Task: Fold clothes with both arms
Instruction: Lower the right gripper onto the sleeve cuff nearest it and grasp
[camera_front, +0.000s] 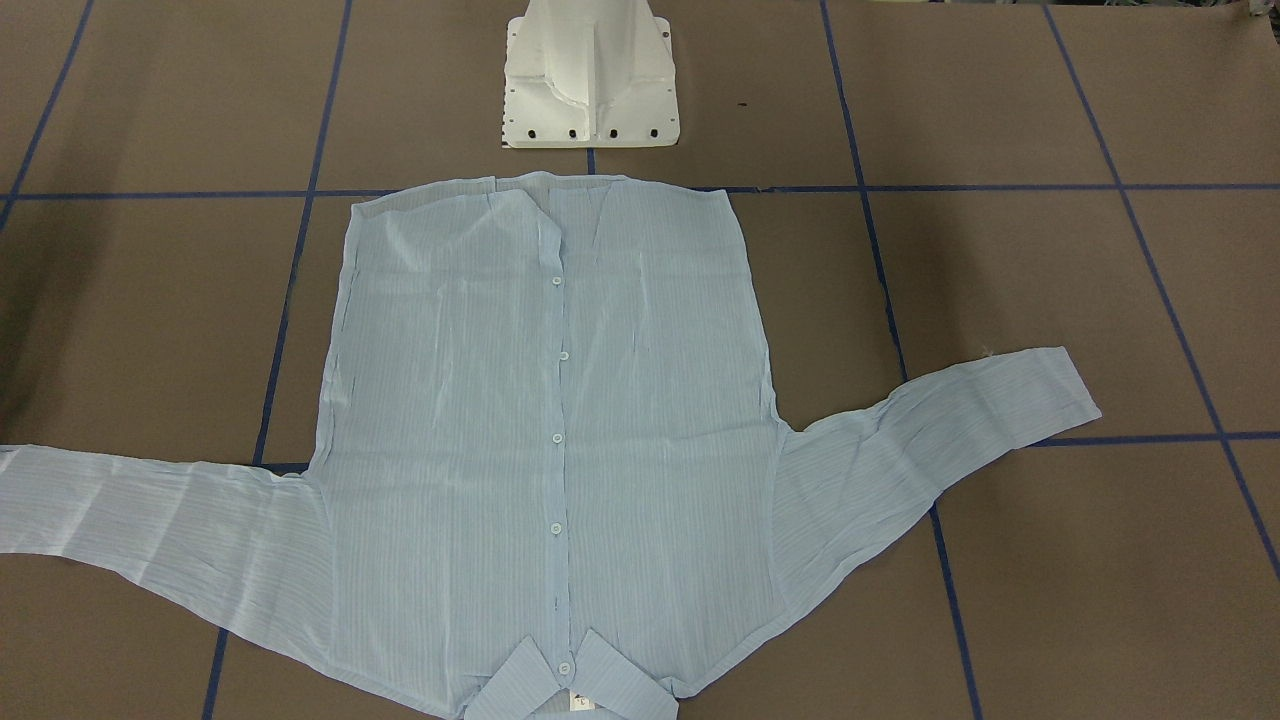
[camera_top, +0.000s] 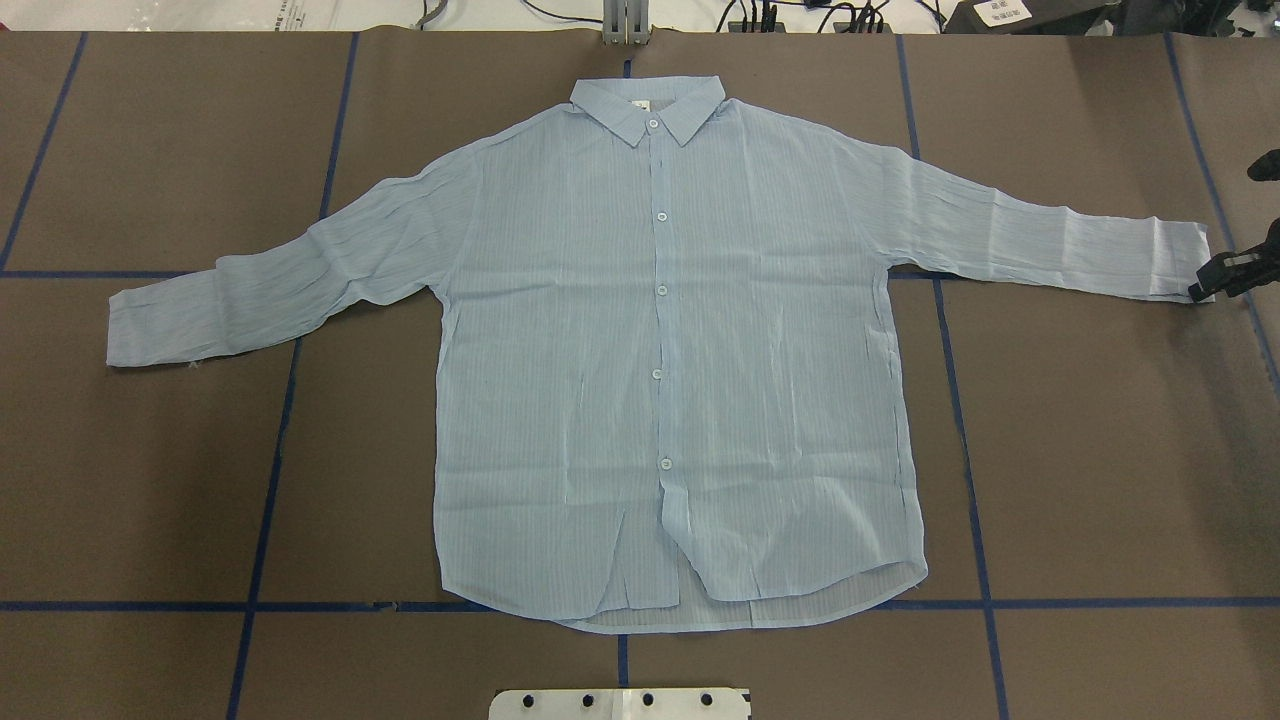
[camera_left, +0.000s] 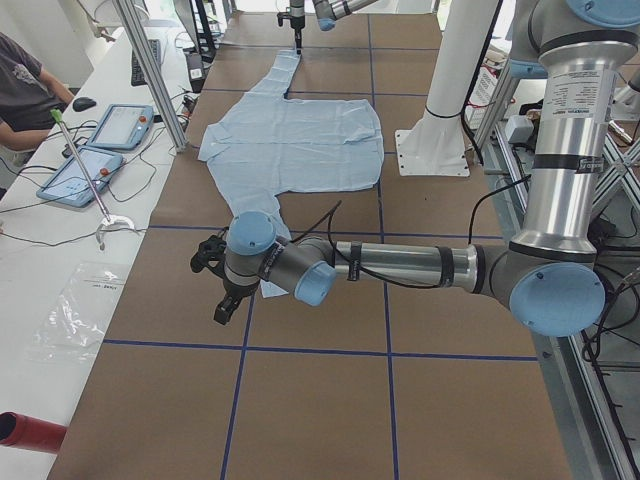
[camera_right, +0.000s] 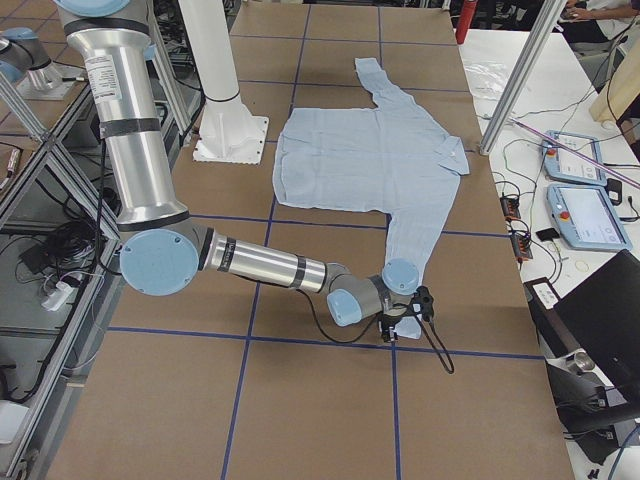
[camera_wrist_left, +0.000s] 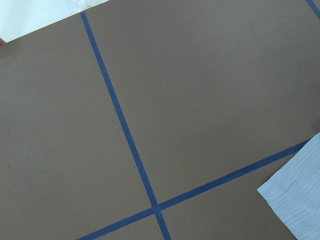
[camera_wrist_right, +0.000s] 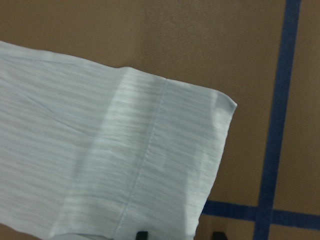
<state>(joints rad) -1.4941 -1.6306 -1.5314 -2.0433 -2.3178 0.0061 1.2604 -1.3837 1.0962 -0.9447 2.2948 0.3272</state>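
The table (camera_top: 1100, 450) carried the shirt (camera_top: 660, 350) spread flat, buttoned front up, collar (camera_top: 648, 100) away from the robot, both sleeves out sideways. The fabric looked thin, so an uneven lift by either arm could have dragged and wrinkled the body. The right sleeve (camera_top: 1050, 240) ended at the right gripper (camera_top: 1215, 275), whose jaws stood apart at the cuff (camera_wrist_right: 170, 165), holding nothing. One fingertip (camera_wrist_right: 142, 233) lay over cloth and the other beyond the edge. Closing there could have caught only the corner, which might then slip. The left gripper (camera_left: 215, 285) hung near the end of the left sleeve (camera_top: 260, 290); its jaw state could not be determined.
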